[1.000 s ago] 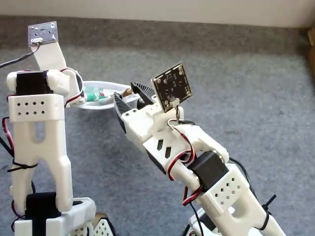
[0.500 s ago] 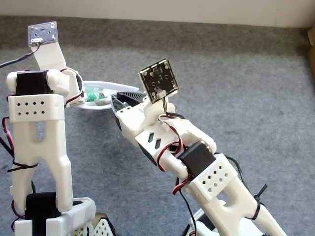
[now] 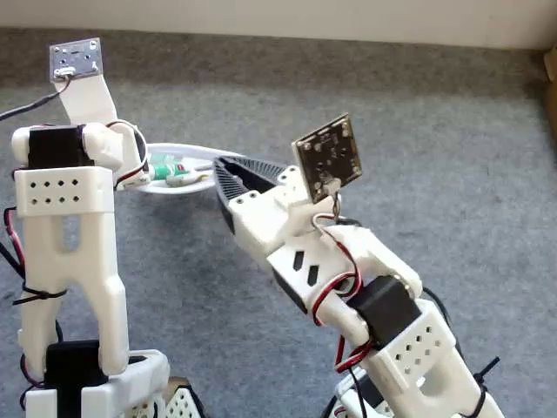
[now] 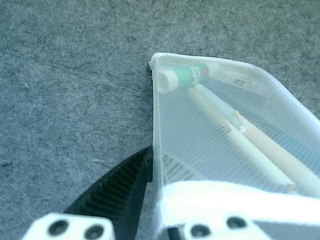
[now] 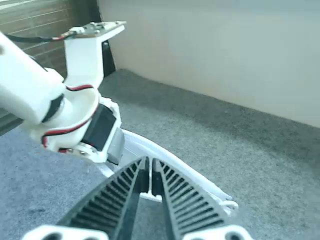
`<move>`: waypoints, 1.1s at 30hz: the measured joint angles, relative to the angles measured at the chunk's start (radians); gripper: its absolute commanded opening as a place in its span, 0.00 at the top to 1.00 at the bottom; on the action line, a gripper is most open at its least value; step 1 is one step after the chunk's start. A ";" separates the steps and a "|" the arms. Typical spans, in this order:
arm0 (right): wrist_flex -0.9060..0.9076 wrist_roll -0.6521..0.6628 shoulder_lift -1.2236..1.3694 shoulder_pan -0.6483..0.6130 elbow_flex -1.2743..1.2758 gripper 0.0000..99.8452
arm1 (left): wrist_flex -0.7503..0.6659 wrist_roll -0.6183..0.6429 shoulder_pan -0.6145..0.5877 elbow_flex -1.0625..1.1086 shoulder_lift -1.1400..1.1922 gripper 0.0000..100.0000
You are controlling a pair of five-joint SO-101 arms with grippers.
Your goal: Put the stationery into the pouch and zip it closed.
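Pouch (image 4: pixel 215 135) stays grasped by left hand (image 4: pixel 152 165); clenched right hand (image 5: pixel 150 165) has slid farther along its edge.

- The surface (image 3: pixel 435 131) is covered with grey, felt-like carpet of one even tone, and its nap shows at close range in the left wrist view (image 4: pixel 75 75).
- At its far edge the carpet meets a pale wall (image 3: pixel 261 17).
- A translucent white mesh pouch (image 3: pixel 178 192) is held above the carpet toward the far left.
- Through the mesh show a green-and-white tube (image 4: pixel 182 77) and pale sticks (image 4: pixel 235 140), lying lengthwise inside the pouch.
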 measured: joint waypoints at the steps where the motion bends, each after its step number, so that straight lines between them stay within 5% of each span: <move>1: 0.026 0.000 -0.003 0.014 0.000 0.88 | 0.000 0.000 0.000 0.000 0.000 0.99; 7: 0.176 0.000 -0.012 0.037 0.000 0.83 | 0.000 0.000 0.000 0.000 0.000 0.99; 18: 0.187 0.000 -0.012 0.038 0.106 0.83 | 0.000 0.000 0.000 0.000 0.000 0.99; 33: -0.181 0.048 -0.012 0.040 0.388 0.83 | 0.000 0.000 0.000 0.000 0.000 0.99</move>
